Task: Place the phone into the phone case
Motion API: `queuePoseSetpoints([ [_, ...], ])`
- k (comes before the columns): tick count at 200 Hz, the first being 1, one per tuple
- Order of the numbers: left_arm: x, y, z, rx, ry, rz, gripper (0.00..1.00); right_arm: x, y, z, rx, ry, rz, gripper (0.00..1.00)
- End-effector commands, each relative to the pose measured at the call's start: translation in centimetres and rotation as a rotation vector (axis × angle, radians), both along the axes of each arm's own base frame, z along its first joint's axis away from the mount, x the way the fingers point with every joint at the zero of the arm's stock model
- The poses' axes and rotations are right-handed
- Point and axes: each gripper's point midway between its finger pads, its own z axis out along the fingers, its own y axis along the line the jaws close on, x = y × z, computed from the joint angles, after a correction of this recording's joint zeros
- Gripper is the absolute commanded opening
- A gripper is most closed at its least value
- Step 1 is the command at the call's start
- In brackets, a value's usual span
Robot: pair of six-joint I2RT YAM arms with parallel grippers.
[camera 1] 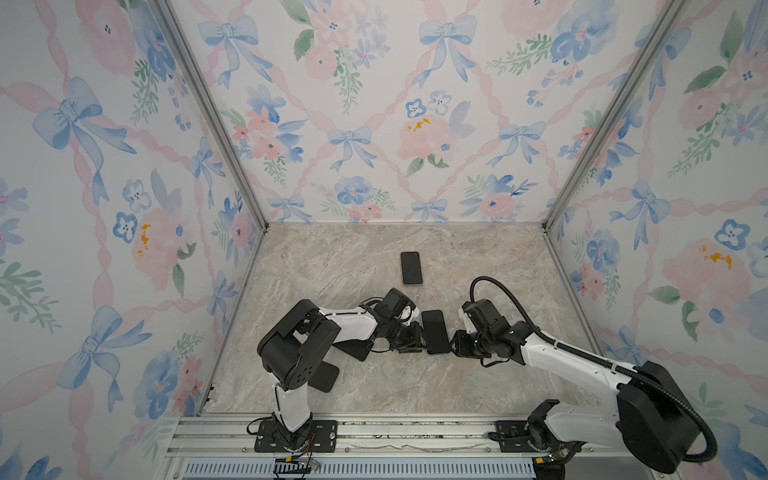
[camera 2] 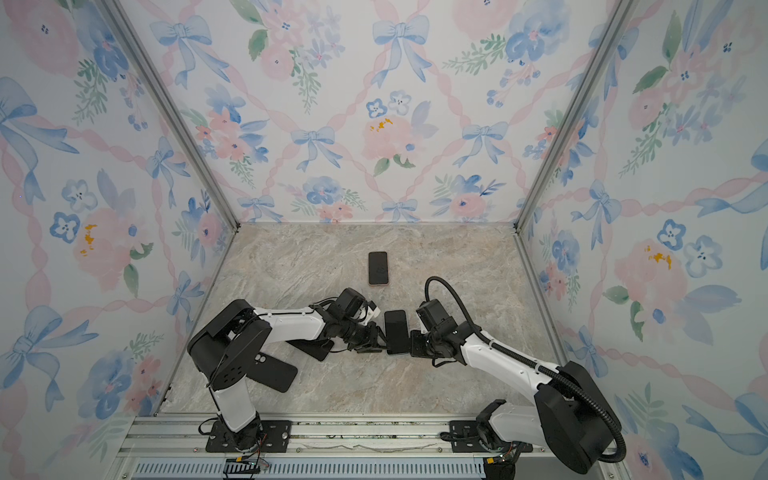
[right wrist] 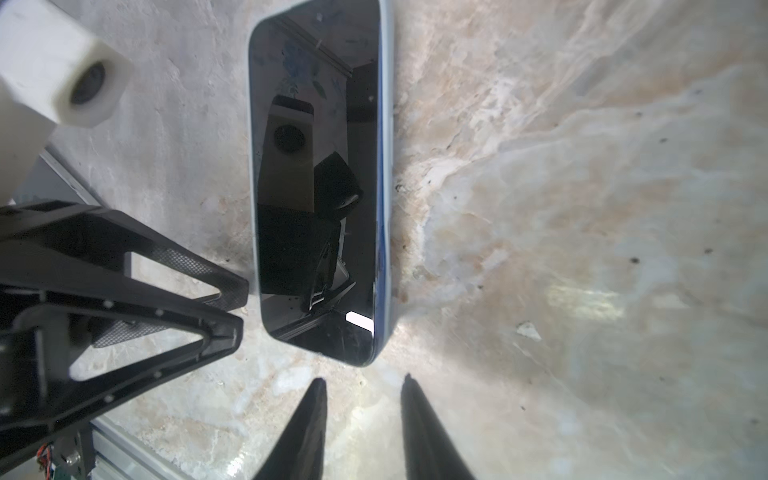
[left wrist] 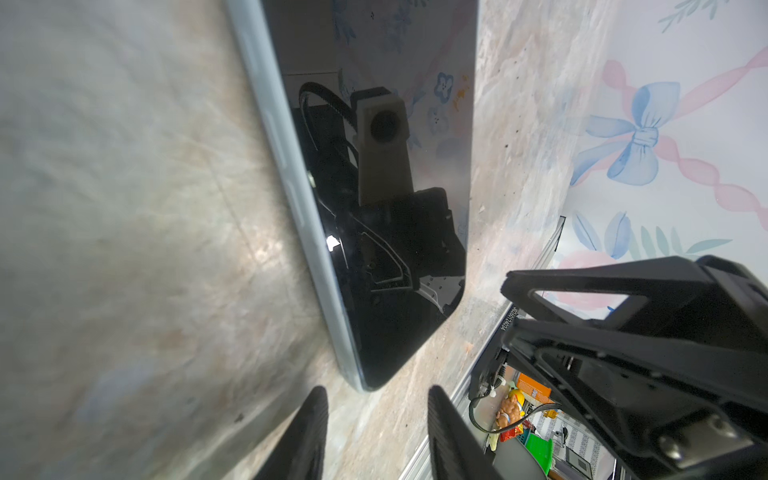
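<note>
A black case (camera 2: pixel 272 370) lies at lower left on the marble desk (camera 1: pixel 478 266), partly under the left arm (camera 1: pixel 353 324). A second phone (camera 1: pixel 411 268) rests mid-frame. Below it, the phone (camera 1: pixel 435 332) lies screen-up between both arms, the left jaws apart and empty, the right arm's (camera 1: pixel 552 353) likewise.

Two glossy black rectangular phones, near phone (camera 1: pixel 435 332) between left gripper (camera 1: pixel 422 340) and right gripper (camera 1: pixel 454 343), far phone (camera 1: pixel 411 268) beyond them; two matte black case-like items (camera 2: pixel 276 370).
</note>
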Motion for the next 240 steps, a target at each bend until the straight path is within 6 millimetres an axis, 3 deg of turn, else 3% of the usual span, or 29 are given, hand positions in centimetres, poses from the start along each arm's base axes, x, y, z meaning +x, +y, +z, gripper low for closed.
queuePoseSetpoints([
  [1, -0.5, 0.4, -0.9, 0.033, 0.028, 0.009, 0.41, 0.1, 0.8, 0.1, 0.067, -0.013, 0.035, 0.31],
  [134, -0.1, 0.2, -1.4, -0.033, 0.053, 0.041, 0.41, 0.6, -0.2, -1.7, 0.206, 0.050, -0.003, 0.21],
  [240, -0.1, 0.5, -1.8, -0.027, 0.058, 0.041, 0.41, 0.1, 0.4, -2.8, 0.229, 0.087, 0.008, 0.15],
])
